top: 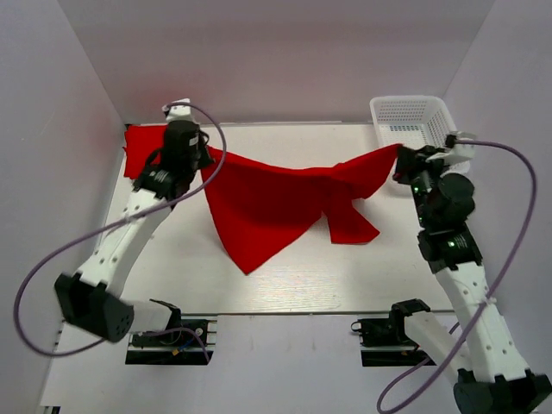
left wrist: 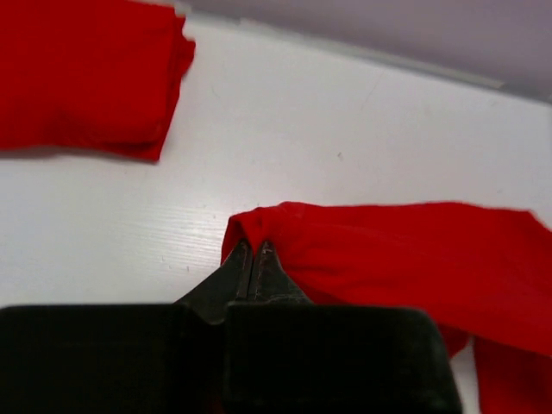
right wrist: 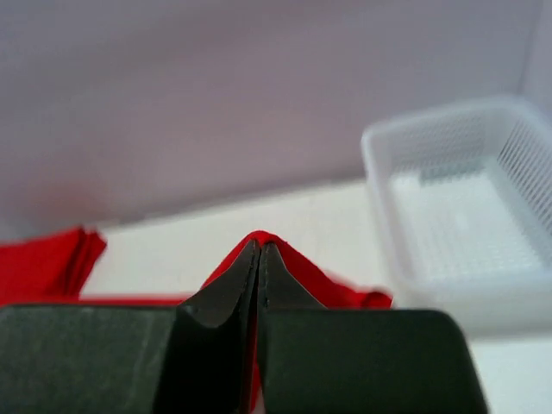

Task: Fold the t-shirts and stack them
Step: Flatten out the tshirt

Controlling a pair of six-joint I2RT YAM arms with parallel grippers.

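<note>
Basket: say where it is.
Top view: the basket sits at the far right corner of the table, just behind the right gripper holding the t-shirt.

Left fingers [left wrist: 235, 278], right fingers [right wrist: 236, 281] pinched tight; arms spread wide.

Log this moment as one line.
left gripper, right gripper: shut on t-shirt | t-shirt: stretched between them, middle sagging | folded stack: far left | basket: far right
</note>
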